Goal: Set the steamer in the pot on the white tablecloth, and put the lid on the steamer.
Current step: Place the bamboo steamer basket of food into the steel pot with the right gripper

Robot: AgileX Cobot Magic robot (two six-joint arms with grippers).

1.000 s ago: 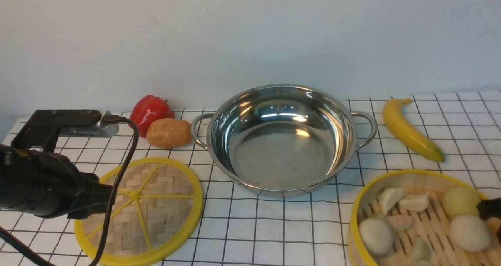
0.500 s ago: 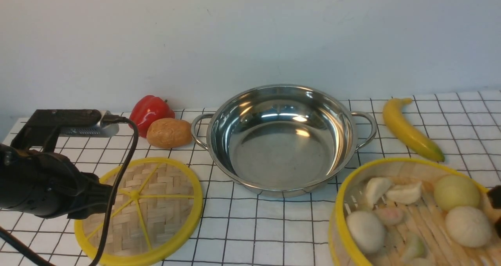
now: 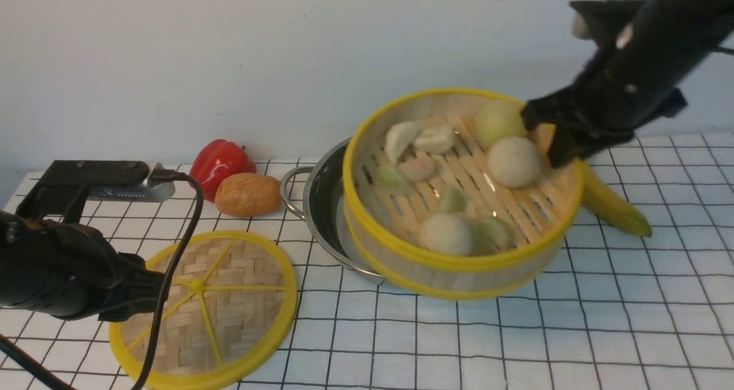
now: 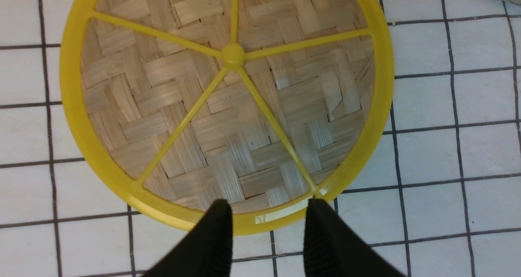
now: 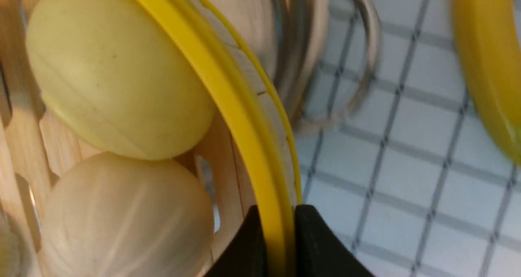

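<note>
While the right gripper (image 3: pixel 551 142) pinches its far-right edge, the yellow-rimmed round bamboo steamer (image 3: pixel 459 266), loaded with pale buns (image 3: pixel 513 162), hangs tilted over the wide shiny steel pot (image 3: pixel 320 203) on the white black-gridded tablecloth (image 3: pixel 573 332). The flat woven yellow-rimmed lid (image 3: pixel 229 298) lies near left. From the left wrist, the left gripper (image 4: pixel 266 214) is parted and empty over the lid's rim. From the right wrist, the black jaws clamp the steamer's yellow rim.
</note>
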